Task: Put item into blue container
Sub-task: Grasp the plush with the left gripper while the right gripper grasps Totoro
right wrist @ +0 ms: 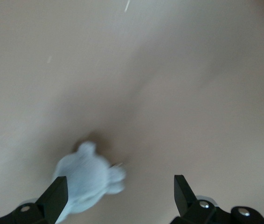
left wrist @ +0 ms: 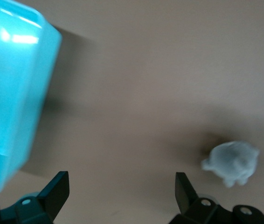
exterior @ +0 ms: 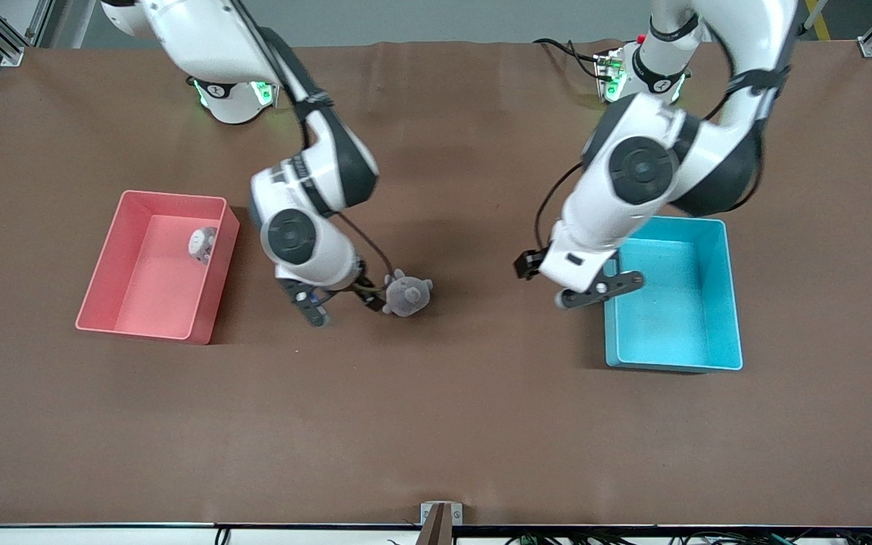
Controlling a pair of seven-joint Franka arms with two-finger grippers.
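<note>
- Your item is the small grey plush toy (exterior: 407, 294). It lies on the bare brown bench (exterior: 436, 424) near the middle, between the pink bin (exterior: 213, 291) and the blue container (exterior: 731, 303), and well apart from the container.
- The right gripper (exterior: 341, 299) hangs well above the bench near the toy, toward the pink bin's end of the bench. Its jaws stand wide open and hold nothing. In the right wrist view the toy (right wrist: 87, 182) lies by one fingertip rather than centred between the two.
- The left gripper (exterior: 601, 289) hangs over the blue container's edge toward the middle of the bench, jaws spread wide and empty. From its wrist camera you see the container's wall (left wrist: 10, 102) close by and the toy (left wrist: 232, 162) farther off on the bench.
- Expect the toy to be very light and soft. It should squash under the pads rather than resist, so a firm close is unlikely to harm it.
- Take it across the round body, the thickest part. The ears and limbs are thin and floppy, and a pinch there would probably let it dangle or slip out.
- The fabric looks fuzzy, so it should grip well; the likelier trouble is nudging it along the bench with a fingertip, since it has little weight to hold it in place.
- Another small plush (exterior: 202, 244) sits in the pink bin against one wall; leave that one alone.
- The blue container looks empty, with upright walls and a wide mouth, so a drop from above should land easily.
</note>
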